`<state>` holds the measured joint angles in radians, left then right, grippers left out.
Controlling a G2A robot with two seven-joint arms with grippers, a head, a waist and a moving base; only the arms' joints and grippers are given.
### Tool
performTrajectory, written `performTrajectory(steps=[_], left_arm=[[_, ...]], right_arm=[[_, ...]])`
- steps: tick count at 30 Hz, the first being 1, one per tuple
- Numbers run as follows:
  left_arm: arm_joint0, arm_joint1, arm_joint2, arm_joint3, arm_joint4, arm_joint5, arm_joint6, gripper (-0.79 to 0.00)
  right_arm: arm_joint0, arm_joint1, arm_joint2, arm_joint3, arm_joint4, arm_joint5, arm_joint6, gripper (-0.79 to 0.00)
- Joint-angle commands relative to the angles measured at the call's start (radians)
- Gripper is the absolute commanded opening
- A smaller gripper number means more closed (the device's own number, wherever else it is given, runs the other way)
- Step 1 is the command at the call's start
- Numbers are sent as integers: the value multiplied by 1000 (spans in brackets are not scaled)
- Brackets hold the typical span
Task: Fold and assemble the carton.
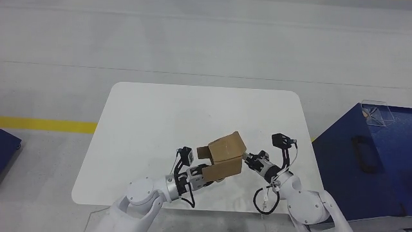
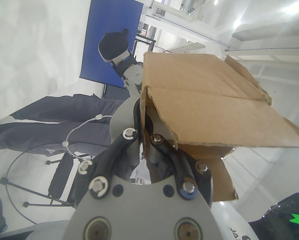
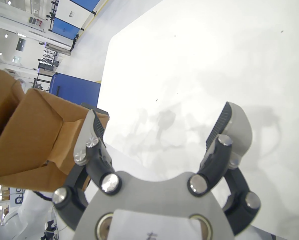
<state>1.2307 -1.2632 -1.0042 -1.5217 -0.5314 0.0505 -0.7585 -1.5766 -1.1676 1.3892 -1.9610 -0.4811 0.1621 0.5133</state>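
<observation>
**The carton (image 1: pixel 224 154) was held in the left gripper (image 2: pixel 143 126) over the white table (image 1: pixel 161 122), with the right gripper (image 3: pixel 159 123) close beside it.**

One wall of the brown, partly folded carton was pinched between the closed left fingers (image 2: pixel 122 118). The rest of the box stood out beyond those fingertips, and a flap was seen hanging loose at its open end. The right gripper was spread wide, and nothing was held between its fingers. The carton was seen just outside one right finger (image 3: pixel 90 128), on the side turned away from the other finger (image 3: pixel 235 126). Whether that nearer finger touched the cardboard could not be told. Bare table was seen beyond the gap between the right fingers.
</observation>
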Motion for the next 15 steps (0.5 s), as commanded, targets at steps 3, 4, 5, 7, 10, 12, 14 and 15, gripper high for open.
performTrajectory(steps=[3,4,5,7,10,12,14,15], left_arm=[[-6,-2,5,4,2,4,3,-785],[-7,-2,6,4,1,4,4,-785],[-8,-2,7,4,0,5,2,-785],[-9,-2,7,5,0,5,3,-785],[-9,-3,7,6,-1,2,5,-785],[-10,-3,6,8,-4,1,6,-785],[-10,-3,3,12,-7,2,7,-785],[-11,-3,4,17,-10,11,8,-785]], right_arm=[[-7,-2,-13,-26,0,-7,-21,0],[-10,-2,-12,-30,1,-7,-23,0],[-12,-2,-10,-33,4,-8,-24,0],[-13,-2,-2,-33,10,-9,-30,0],[-9,-2,19,-24,37,-11,-45,0],[-9,-3,46,-19,72,-16,-71,0],[-13,-3,84,-12,113,-16,-103,0],[-16,-4,109,-6,150,-5,-127,0]])
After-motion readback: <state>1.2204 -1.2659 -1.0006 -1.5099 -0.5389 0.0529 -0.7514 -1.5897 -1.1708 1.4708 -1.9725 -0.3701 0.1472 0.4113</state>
